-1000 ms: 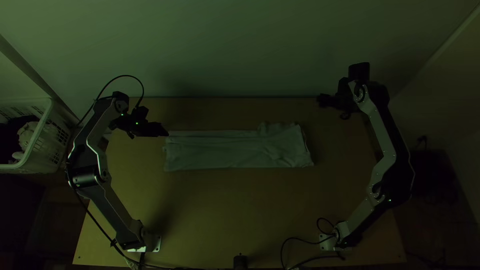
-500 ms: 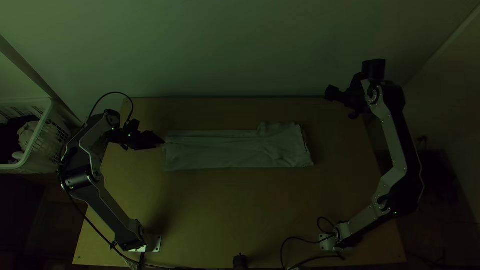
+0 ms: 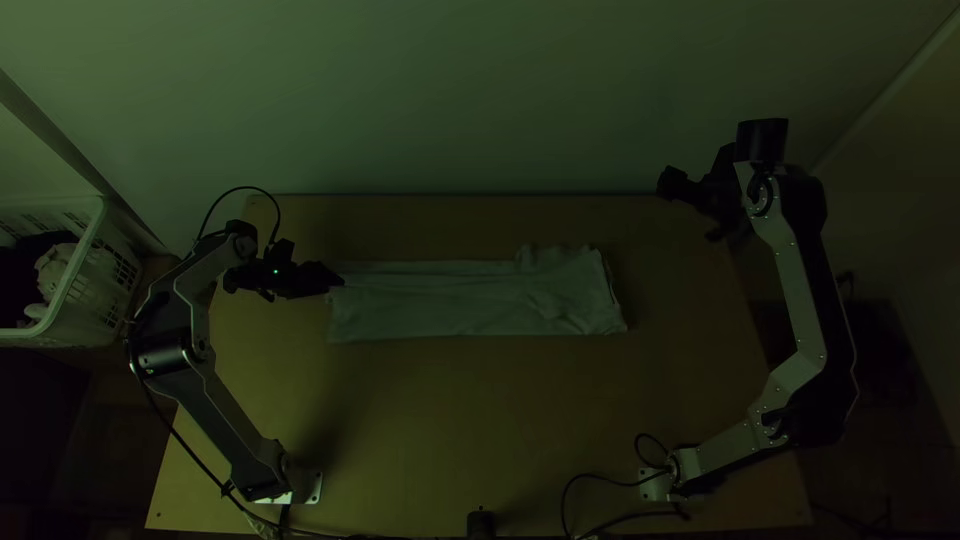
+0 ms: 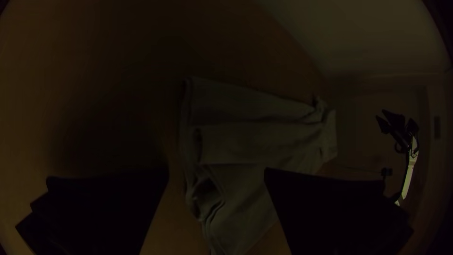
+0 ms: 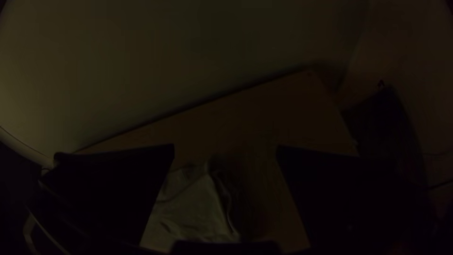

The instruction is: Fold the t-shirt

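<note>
In the top view my left gripper [image 3: 335, 279] is at the upper left corner of the light t-shirt [image 3: 450, 300], which lies folded into a long flat strip across the table. My right gripper [image 3: 664, 183] stands off beyond the strip's right end, near the far edge. The left wrist view has my left gripper [image 4: 216, 174] open, its fingers wide apart over layered edges at one end of the t-shirt [image 4: 250, 141]. My right gripper [image 5: 225, 151], open too in the right wrist view, has bare wood and part of the t-shirt [image 5: 193, 212] below it.
A white basket [image 3: 75, 290] holding cloth stands beyond the table's left side. The wall [image 3: 480, 100] rises behind the table's far edge. Bare wood of the table [image 3: 480, 420] stretches between the shirt and the arms' bases, with cables near the right base.
My left gripper first drew back left and nearer the table's front, then came right again to the shirt's corner. My right gripper shifted to the right. The t-shirt lies as before.
</note>
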